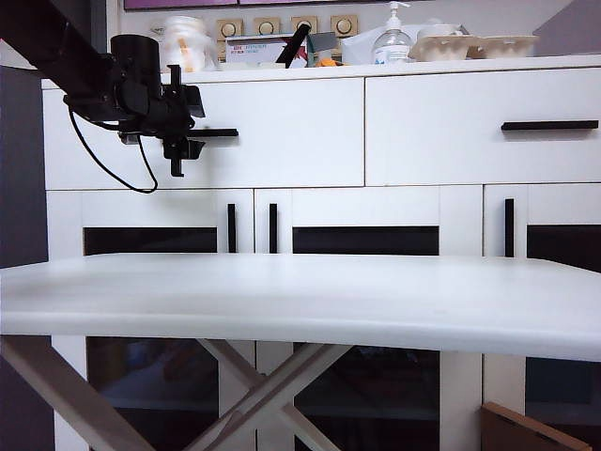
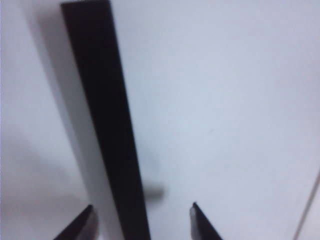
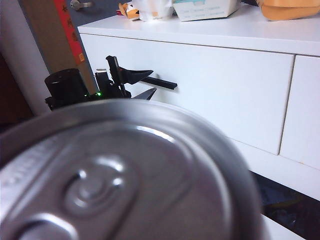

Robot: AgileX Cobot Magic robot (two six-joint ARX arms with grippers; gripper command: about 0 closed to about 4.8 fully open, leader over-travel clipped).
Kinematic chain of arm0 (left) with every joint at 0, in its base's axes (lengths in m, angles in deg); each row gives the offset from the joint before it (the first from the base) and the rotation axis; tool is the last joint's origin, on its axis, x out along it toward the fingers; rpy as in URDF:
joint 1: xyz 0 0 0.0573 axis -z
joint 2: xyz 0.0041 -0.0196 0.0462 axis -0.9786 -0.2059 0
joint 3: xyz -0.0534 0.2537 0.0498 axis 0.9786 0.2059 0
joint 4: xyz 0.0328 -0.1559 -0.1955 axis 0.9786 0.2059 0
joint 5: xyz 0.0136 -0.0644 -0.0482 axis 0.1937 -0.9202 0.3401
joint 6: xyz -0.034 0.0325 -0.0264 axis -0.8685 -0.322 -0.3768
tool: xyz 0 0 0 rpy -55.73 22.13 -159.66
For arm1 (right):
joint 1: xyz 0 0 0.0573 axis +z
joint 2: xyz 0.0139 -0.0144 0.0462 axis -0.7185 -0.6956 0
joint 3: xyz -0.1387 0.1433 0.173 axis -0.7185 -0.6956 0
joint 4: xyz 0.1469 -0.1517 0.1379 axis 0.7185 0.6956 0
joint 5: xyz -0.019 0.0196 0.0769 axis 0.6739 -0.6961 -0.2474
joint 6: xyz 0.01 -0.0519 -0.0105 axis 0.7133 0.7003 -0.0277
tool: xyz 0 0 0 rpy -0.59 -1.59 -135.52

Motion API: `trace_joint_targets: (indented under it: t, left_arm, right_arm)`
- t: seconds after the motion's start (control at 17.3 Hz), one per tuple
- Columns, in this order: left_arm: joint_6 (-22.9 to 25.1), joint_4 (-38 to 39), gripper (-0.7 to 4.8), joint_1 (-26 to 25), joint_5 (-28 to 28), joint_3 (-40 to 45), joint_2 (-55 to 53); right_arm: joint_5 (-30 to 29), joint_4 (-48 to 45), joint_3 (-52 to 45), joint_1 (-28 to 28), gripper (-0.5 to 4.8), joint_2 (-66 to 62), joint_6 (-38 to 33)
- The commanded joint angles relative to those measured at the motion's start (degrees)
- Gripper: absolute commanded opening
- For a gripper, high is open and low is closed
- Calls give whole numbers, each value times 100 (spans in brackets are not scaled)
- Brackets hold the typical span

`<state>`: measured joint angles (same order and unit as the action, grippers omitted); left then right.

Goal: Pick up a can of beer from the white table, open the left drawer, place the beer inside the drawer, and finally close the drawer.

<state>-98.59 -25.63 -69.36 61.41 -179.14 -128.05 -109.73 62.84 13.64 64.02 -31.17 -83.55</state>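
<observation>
My left gripper (image 1: 195, 132) is up against the left drawer (image 1: 282, 132), with one finger above and one below its black bar handle (image 1: 218, 132). In the left wrist view the handle (image 2: 107, 125) runs between the fingertips (image 2: 194, 209). A gap shows on each side, so the left gripper (image 2: 142, 206) is open around it. The drawer looks closed. The silver top of the can of beer (image 3: 125, 185) fills the right wrist view and hides the right gripper's fingers, which hold it in the air. Neither shows in the exterior view. The white table (image 1: 300, 301) spans the foreground.
The right drawer (image 1: 484, 127) has its own black handle (image 1: 549, 124). A clear pump bottle (image 1: 392, 42), boxes and egg cartons crowd the cabinet top. Dark glass doors with vertical handles lie below. A cardboard piece (image 1: 526, 427) sits low on the right.
</observation>
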Motion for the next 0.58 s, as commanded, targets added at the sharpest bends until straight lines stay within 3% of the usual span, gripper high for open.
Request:
trace_joint_targets:
  t: [0.06, 0.12, 0.17, 0.29, 0.58]
  left_arm:
    - [42, -55, 66, 0, 28, -24, -22]
    - [39, -70, 11, 0, 28, -26, -48]
    - [42, -74, -8, 0, 28, -26, -72]
    - [68, -76, -8, 0, 28, -26, -90]
    - [662, -546, -8, 0, 68, -22, -101]
  right_arm:
    - [-44, -337, 63, 9, -5, 70, -22]
    - [-44, -337, 63, 9, -5, 70, -22]
    - [-44, -337, 63, 9, -5, 72, -22]
    - [-44, -339, 63, 9, -5, 70, -22]
    - [-44, -358, 63, 9, -5, 70, -22]
